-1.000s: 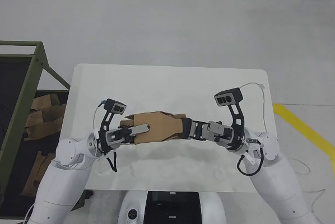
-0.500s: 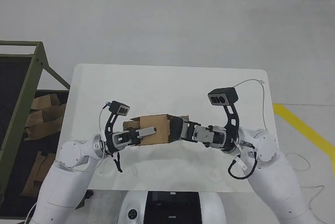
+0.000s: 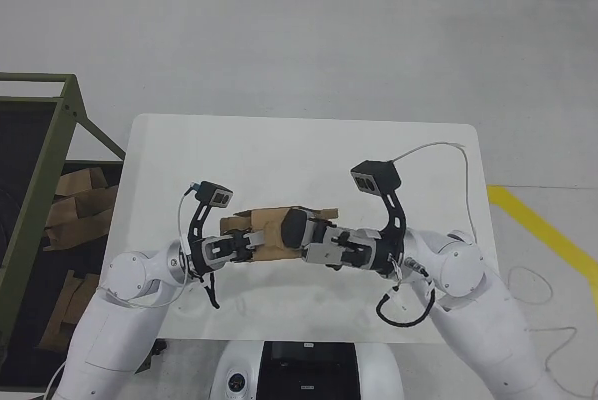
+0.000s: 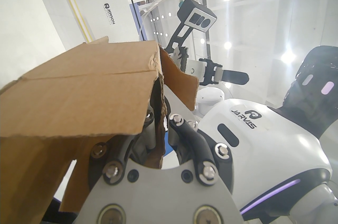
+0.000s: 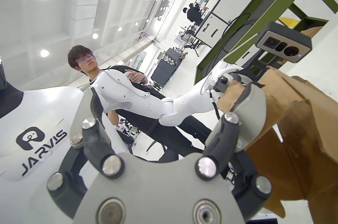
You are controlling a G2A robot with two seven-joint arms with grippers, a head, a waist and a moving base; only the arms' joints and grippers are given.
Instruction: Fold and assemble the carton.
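Gripper travel converged over the tabletop (image 3: 279, 150) centre, squeezing the carton (image 3: 272, 216), held above it, from flat toward a box. Your left gripper (image 3: 251, 239) pinched one wall; your right gripper (image 3: 298, 228), fingers spread, pushed the opposite end. Flaps probably remained unfolded.

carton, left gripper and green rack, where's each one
carton (image 3: 271, 218): top view, on its brown top panel between the arms
left gripper (image 4: 159, 127): left wrist view, between the fingertips clamping the carton's edge
green rack (image 3: 73, 100): top view, on its corner post beside the table
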